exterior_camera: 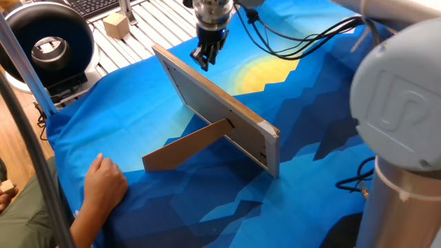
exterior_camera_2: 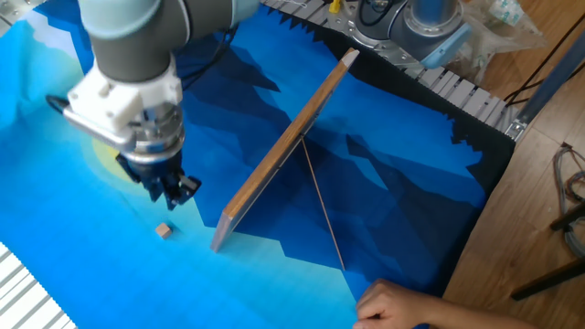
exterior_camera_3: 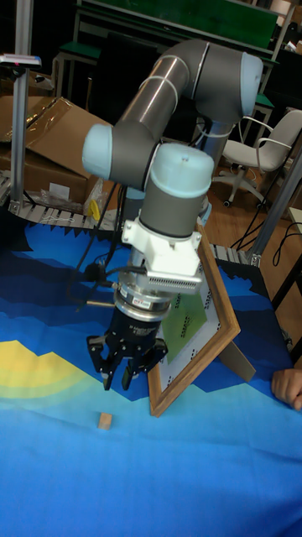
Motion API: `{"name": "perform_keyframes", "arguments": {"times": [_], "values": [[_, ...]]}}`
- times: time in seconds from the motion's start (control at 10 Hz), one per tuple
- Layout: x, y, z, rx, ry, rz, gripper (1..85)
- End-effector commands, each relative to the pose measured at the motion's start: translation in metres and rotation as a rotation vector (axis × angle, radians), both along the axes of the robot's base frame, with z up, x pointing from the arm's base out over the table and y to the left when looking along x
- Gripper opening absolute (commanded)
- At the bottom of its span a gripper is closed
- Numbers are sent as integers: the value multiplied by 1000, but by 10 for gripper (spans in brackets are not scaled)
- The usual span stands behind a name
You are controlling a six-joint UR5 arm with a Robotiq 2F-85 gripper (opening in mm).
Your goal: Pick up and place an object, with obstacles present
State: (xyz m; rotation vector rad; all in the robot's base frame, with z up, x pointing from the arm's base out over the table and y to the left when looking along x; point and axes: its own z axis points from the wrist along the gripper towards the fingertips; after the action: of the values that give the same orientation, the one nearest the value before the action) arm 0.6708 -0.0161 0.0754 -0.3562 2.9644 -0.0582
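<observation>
A small tan wooden cube (exterior_camera_2: 164, 231) lies on the blue cloth, also seen as the cube (exterior_camera_3: 104, 420) in the tall view; the board hides it in the one fixed view. My gripper (exterior_camera_2: 174, 187) hangs just above and slightly beyond the cube, fingers pointing down, open with nothing between them (exterior_camera_3: 126, 369). The obstacle is a flat board (exterior_camera: 220, 110) with light wood edges, standing tilted on the cloth and propped by a brown strut (exterior_camera: 186, 148). The gripper (exterior_camera: 207, 55) is on the board's far side, close to its end corner.
A person's hand (exterior_camera: 103, 182) rests on the cloth near the strut's foot, also seen as the hand (exterior_camera_2: 393, 306). A larger wooden block (exterior_camera: 116, 25) sits on the roller conveyor beside a black round device (exterior_camera: 45, 45). Cables (exterior_camera: 310, 38) trail from the arm.
</observation>
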Motion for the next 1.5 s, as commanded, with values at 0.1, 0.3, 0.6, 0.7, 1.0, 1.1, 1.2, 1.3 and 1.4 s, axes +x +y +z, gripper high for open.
{"name": "perform_keyframes", "arguments": {"times": [0.1, 0.3, 0.6, 0.7, 1.0, 1.1, 1.2, 1.3, 1.4], "values": [[13, 9, -25, 22, -11, 104, 323], [13, 14, -34, 53, -18, 116, 273], [15, 13, -39, 54, -28, 114, 267], [13, 16, -37, 71, -25, 106, 267], [-6, 9, -39, 61, 52, 22, 307], [-10, -3, -40, 19, 66, -10, 317], [-8, -13, -40, -22, 59, -17, 323], [-9, -13, -40, -20, 62, -26, 327], [-1, -14, -48, -18, 62, -29, 327]]}}
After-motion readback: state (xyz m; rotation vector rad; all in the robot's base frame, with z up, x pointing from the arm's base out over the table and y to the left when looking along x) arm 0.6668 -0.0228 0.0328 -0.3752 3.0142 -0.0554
